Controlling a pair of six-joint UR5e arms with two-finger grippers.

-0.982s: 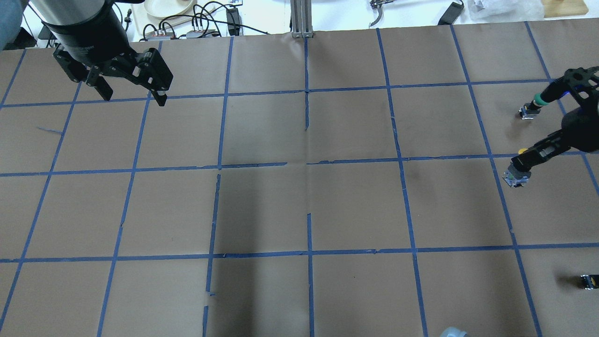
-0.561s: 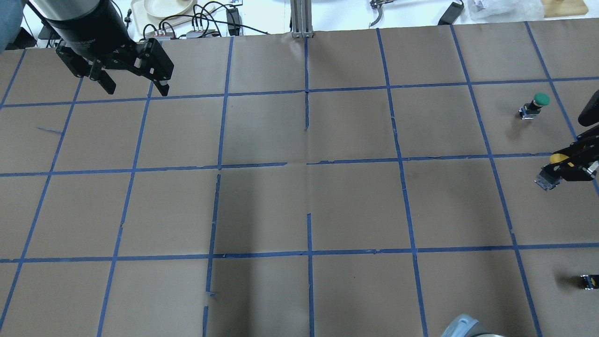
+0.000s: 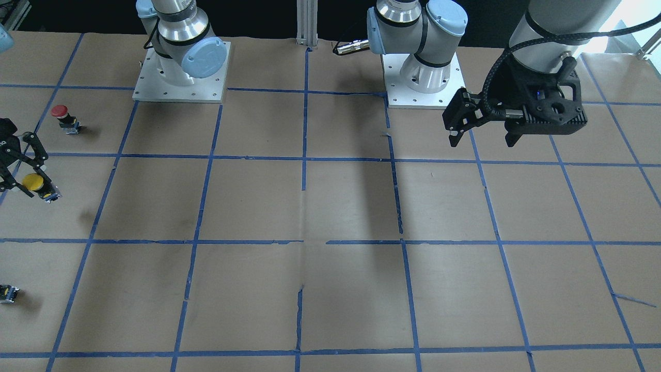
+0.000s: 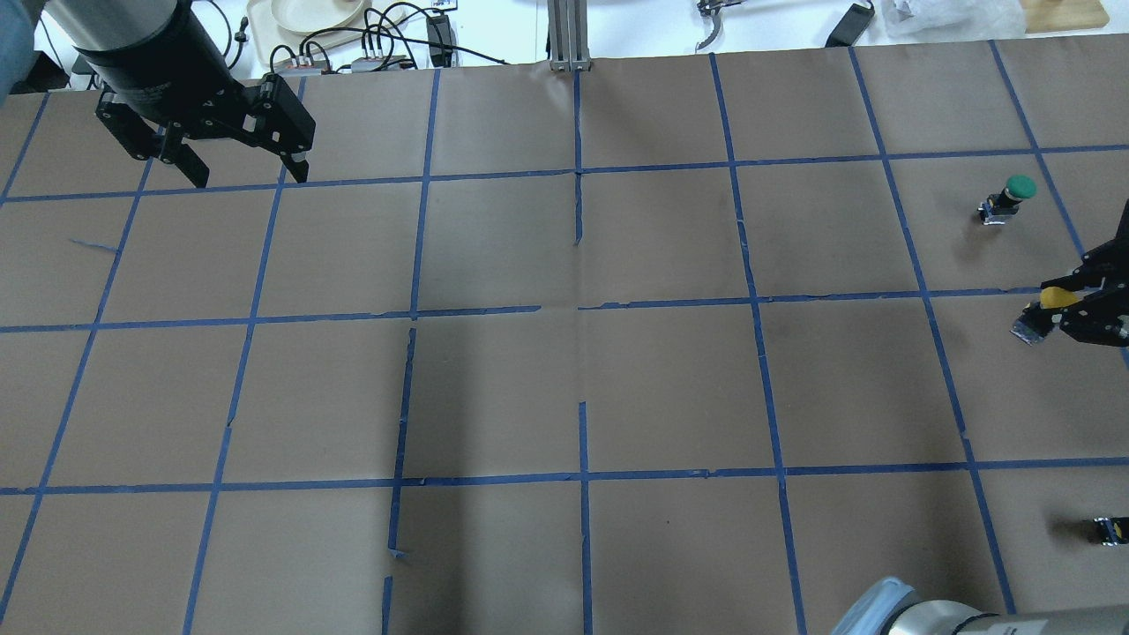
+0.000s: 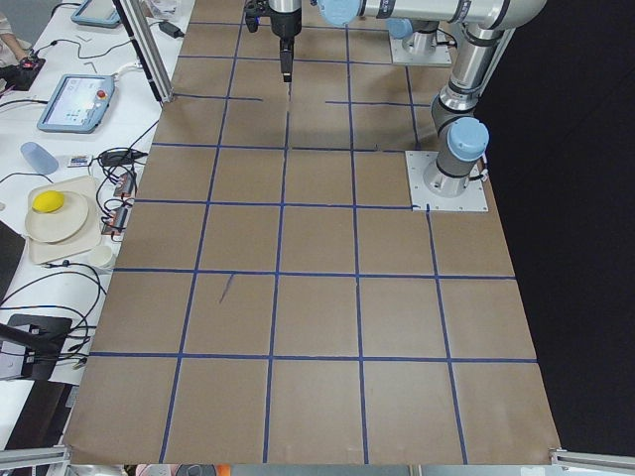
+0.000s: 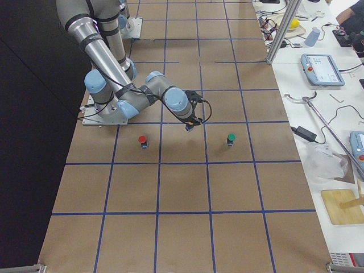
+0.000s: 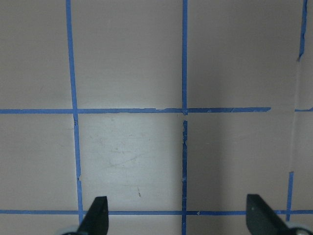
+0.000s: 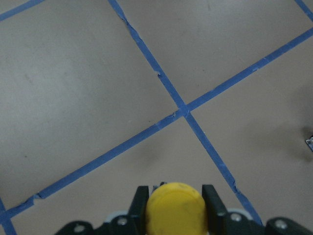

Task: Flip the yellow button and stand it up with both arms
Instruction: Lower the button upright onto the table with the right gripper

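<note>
The yellow button [image 4: 1052,298] has a round yellow cap and a grey-black body. My right gripper [image 4: 1045,311] is shut on it and holds it above the table near the right edge. In the right wrist view the yellow cap [image 8: 176,209] sits between the two fingers [image 8: 211,201]. In the front-facing view the button [image 3: 33,182] is at the far left in that gripper [image 3: 40,189]. My left gripper [image 4: 249,175] is open and empty above the far left of the table. It also shows in the front-facing view [image 3: 483,142] and the left wrist view [image 7: 177,218].
A green-capped button [image 4: 1014,192] stands beyond the right gripper, and a red-capped one [image 3: 63,115] stands on its near side. The red-capped one's base shows at the right edge of the top view. Cables and a plate [image 4: 313,13] lie beyond the table's far edge.
My right gripper has moved right with the yellow button and no longer covers the green button. My left gripper has shifted slightly toward the far edge and stays open.
</note>
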